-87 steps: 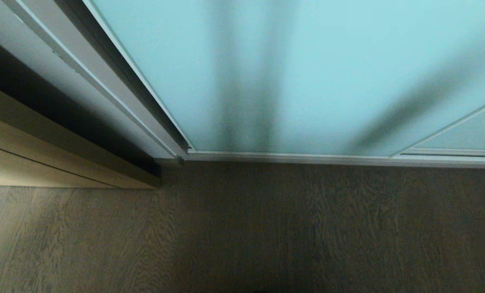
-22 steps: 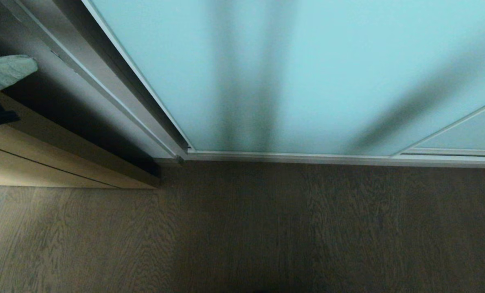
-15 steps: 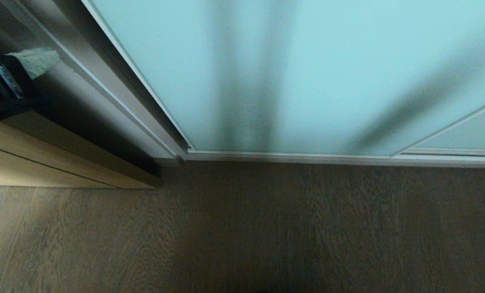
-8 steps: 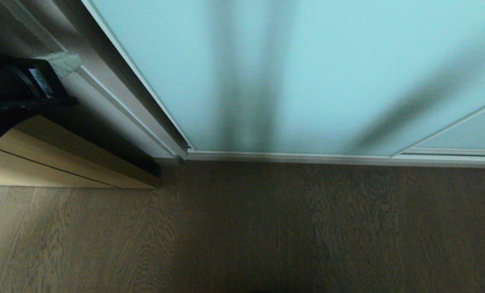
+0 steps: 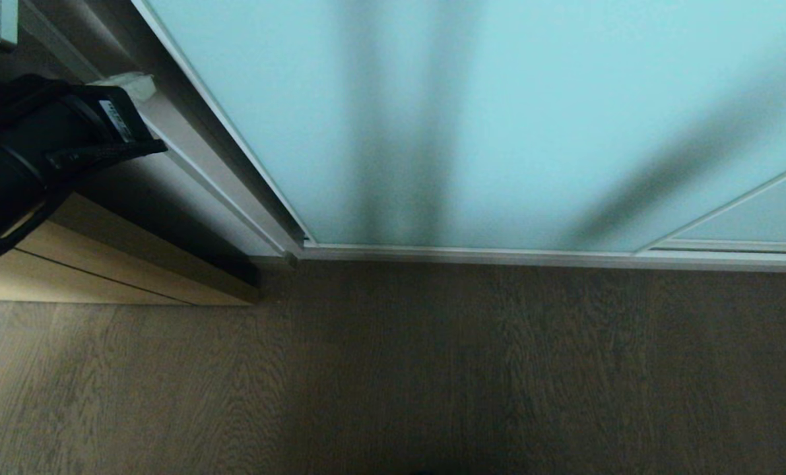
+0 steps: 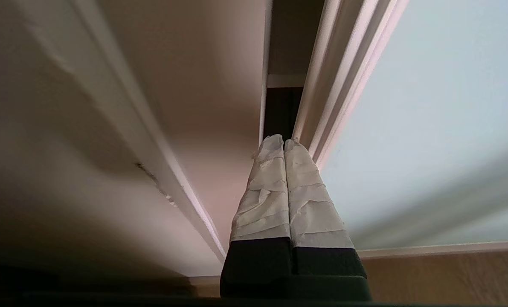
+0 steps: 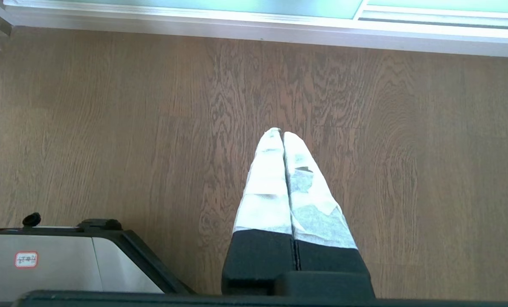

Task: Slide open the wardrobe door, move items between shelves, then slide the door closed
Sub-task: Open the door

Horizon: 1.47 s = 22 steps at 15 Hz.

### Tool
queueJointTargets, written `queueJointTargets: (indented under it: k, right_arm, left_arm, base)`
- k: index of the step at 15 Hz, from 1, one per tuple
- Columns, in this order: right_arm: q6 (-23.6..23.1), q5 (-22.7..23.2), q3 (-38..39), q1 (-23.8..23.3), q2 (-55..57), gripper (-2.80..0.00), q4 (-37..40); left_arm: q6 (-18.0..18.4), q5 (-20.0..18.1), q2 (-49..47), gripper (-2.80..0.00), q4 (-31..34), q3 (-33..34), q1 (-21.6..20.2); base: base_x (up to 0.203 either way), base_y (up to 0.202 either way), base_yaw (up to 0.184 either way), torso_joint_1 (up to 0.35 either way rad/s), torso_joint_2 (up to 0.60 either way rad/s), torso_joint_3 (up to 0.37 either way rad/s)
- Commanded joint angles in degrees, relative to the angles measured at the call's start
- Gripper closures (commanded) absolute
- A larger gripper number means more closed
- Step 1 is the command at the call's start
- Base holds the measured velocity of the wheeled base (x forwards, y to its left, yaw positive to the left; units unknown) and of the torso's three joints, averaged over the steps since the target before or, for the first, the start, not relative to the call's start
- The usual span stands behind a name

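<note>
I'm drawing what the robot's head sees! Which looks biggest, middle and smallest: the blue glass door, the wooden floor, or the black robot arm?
1. sliding wardrobe door and wooden floor: look about alike, so no ranking.
2. left arm's black wrist: smallest, though it is nearer the camera.

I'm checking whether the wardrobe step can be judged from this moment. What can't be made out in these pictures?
- Wardrobe inside, shelves and cushion: hidden in the head view behind the frosted sliding wardrobe door; only dark blurs show through.
- Left gripper: shut, at the narrow dark gap beside the door frame; contact cannot be told.
- Right gripper: shut over the wooden floor, outside the head view.
</note>
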State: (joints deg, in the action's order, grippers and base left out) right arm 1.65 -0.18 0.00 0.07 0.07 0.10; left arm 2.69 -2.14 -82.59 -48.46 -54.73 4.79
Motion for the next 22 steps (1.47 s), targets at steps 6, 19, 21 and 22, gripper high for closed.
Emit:
queueJointTargets:
  k: [6,19,21,22]
  right_arm:
    - [0.1,0.0,0.0,0.0,0.0,0.00,0.0]
    - [0.0,0.0,0.0,0.0,0.0,0.00,0.0]
    - [0.0,0.0,0.0,0.0,0.0,0.00,0.0]
    - [0.0,0.0,0.0,0.0,0.0,0.00,0.0]
  left_arm:
    - [1.6,0.2,-4.7,0.00,-1.0,-2.7,1.5]
    - [2.5,0.4,-10.8,0.00,-3.6,-8.3,3.9]
    - [2.5,1.7,-11.6,0.00,-3.7,-8.5,5.8]
    - [2.6,2.1,-12.0,0.00,-3.7,-8.5,7.0]
  base:
    - [0.000,0.000,0.000,0.000,0.00,0.000]
    - [0.000,0.000,0.000,0.000,0.00,0.000]
    - [0.000,0.000,0.000,0.000,0.00,0.000]
    - [0.000,0.000,0.000,0.000,0.00,0.000]
